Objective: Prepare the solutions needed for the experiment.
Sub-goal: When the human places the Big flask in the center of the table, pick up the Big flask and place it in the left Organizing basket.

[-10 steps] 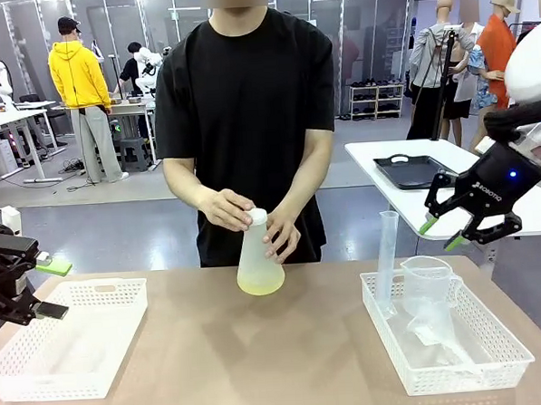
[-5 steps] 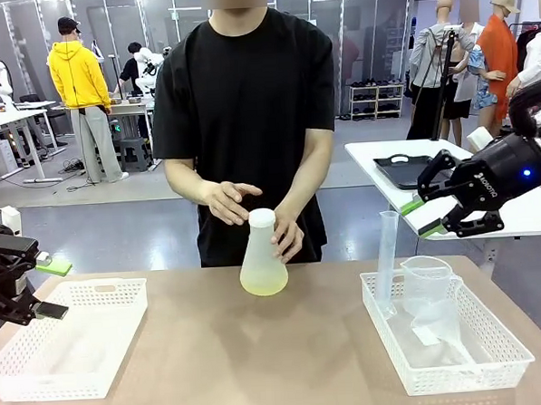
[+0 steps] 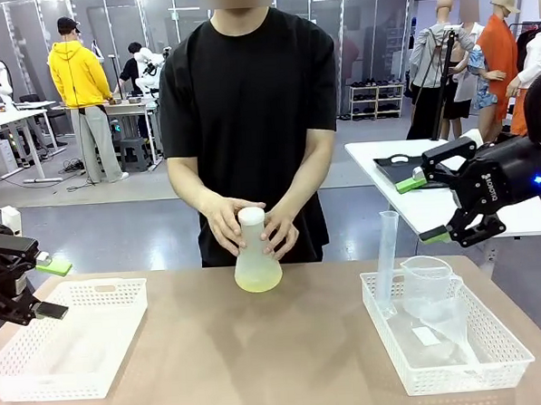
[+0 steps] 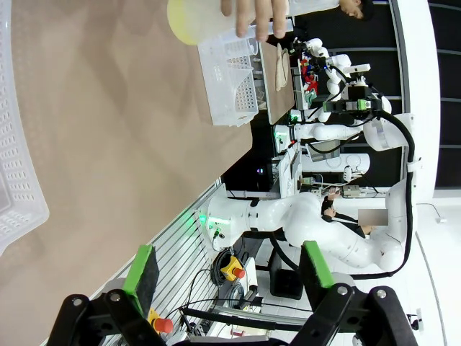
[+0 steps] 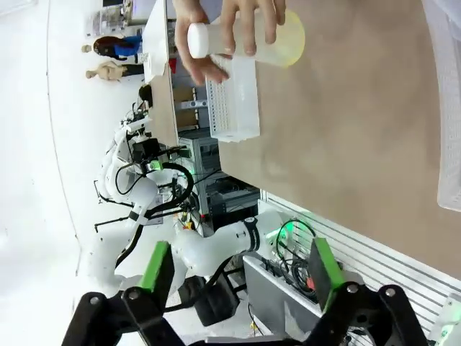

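Shifted since half a second ago: person's hands (image 3: 222, 221) back around the flask (image 3: 256, 253), right gripper (image 3: 422, 210) rolled so that one green pad sits above the other. Front view — flask upright on the table (image 3: 216, 369), middle, toward the far edge, capped by a white stopper (image 3: 250, 216), pale yellow solution (image 3: 258, 278) pooled in its base; both hands cupped round the upper half, fingers curled, nothing else held. Right gripper aloft beyond the right basket (image 3: 384, 334), jaws wide apart, empty; left gripper (image 3: 53, 288) just outside the left basket (image 3: 93, 285), jaws spread, empty. Left wrist view — pads well apart, nothing between, bare table ahead, solution at the top edge under fingers. Right wrist view — pads equally wide, flask and stopper far ahead in the person's grip. Judged step: person handling the flask, robot waiting. Next move probably needs those hands withdrawn first, then an approach over the open middle of the table, clear of the graduated cylinder (image 3: 387, 260) and beaker (image 3: 427, 280) standing tall in the right basket, basket rims to skirt on either side.
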Tool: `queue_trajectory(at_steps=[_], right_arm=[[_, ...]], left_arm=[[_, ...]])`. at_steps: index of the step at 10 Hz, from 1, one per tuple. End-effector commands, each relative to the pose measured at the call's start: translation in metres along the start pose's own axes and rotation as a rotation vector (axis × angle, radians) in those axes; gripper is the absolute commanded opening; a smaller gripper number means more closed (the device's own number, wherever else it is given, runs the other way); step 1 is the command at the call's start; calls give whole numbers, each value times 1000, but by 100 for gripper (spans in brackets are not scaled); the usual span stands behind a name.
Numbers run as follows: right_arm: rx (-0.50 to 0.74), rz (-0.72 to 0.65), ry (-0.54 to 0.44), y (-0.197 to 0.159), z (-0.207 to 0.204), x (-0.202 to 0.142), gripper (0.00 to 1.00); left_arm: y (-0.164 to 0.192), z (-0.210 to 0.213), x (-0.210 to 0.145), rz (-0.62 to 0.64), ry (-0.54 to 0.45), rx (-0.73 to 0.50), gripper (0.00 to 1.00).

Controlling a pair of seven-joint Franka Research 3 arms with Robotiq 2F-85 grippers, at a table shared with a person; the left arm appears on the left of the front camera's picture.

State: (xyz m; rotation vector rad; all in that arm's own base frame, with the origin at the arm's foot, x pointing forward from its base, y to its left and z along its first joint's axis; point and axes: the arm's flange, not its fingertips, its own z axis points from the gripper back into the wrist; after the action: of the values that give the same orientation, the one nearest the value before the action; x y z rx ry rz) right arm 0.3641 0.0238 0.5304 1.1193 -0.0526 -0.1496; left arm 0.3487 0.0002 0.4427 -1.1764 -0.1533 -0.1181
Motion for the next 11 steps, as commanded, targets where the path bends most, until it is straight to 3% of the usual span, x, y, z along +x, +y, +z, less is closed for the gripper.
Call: queue_trajectory(at_steps=[1,11], right_arm=[[-21,30,13,-1,-2,9,96],[0,0,0,0,0,0,96]], left_arm=[[-3,-1,1,-9,-8,-24,100],[-3,-1,1,-9,-8,-24,100]])
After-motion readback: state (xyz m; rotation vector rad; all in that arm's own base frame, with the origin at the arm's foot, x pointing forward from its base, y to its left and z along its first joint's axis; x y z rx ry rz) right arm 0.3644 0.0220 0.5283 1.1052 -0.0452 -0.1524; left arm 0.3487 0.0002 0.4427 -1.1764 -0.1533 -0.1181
